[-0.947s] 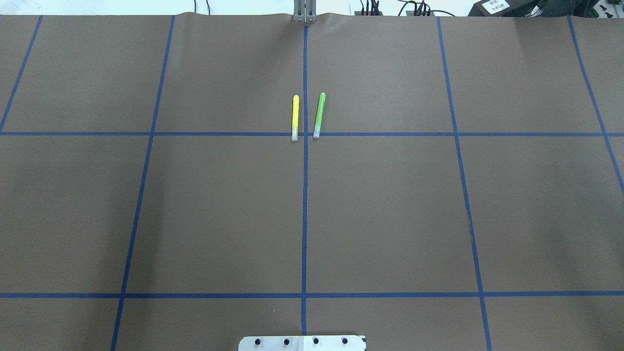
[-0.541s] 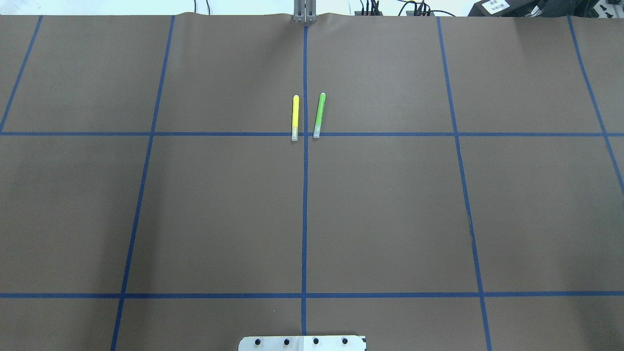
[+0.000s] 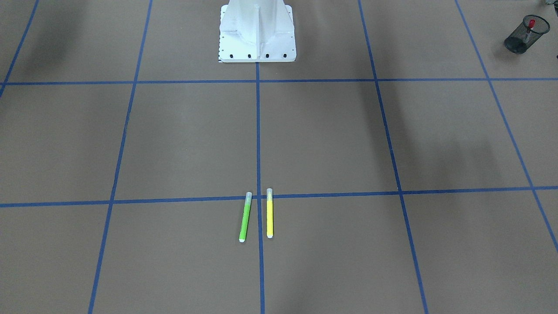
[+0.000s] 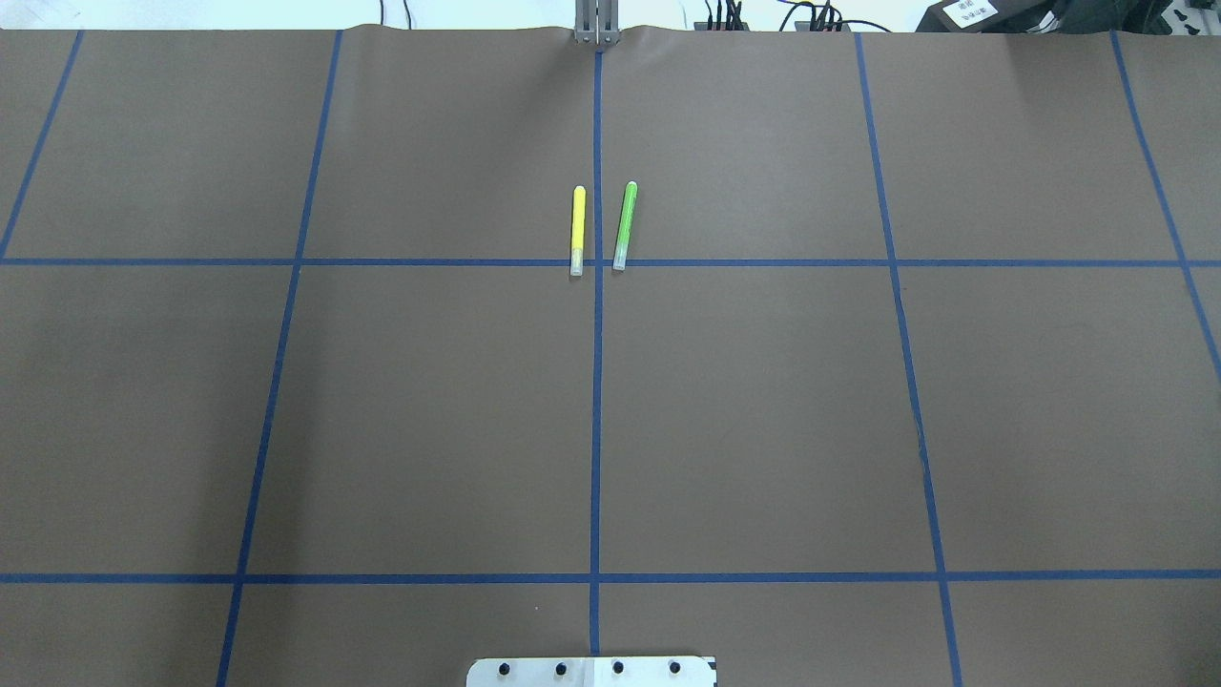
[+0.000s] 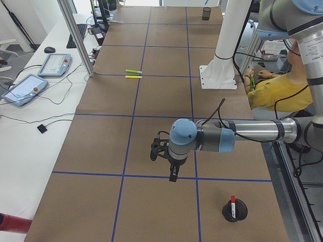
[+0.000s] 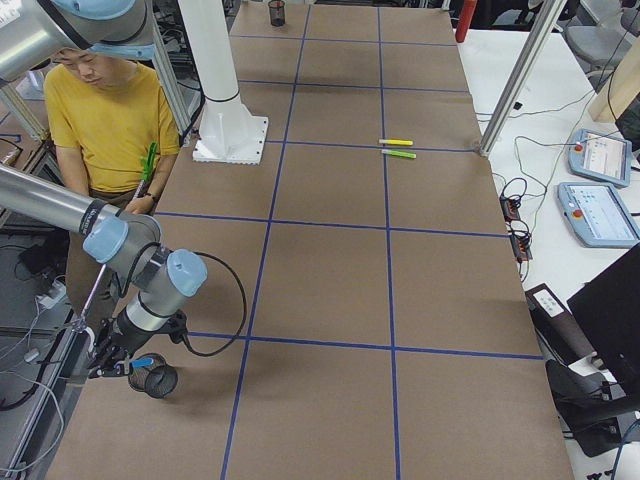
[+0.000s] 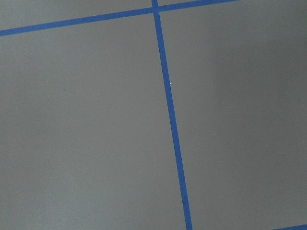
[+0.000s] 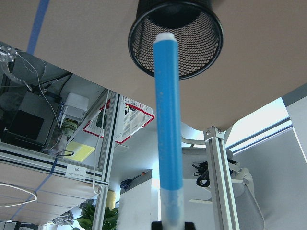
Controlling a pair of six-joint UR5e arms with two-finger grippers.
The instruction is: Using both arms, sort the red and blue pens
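Yellow marker (image 4: 577, 231): flat on brown table sheet (image 4: 429, 410), just left of centre blue tape line (image 4: 596, 429). Green marker (image 4: 624, 226): just right of that line, slightly tilted, apart from the yellow. White base plate (image 4: 591, 671): at near edge.

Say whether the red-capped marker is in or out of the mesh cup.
In: the red-capped marker stands inside the mesh cup, red end above its rim.

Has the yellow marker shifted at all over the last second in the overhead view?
No. The yellow marker lies where it did, its cap end across the horizontal tape line.
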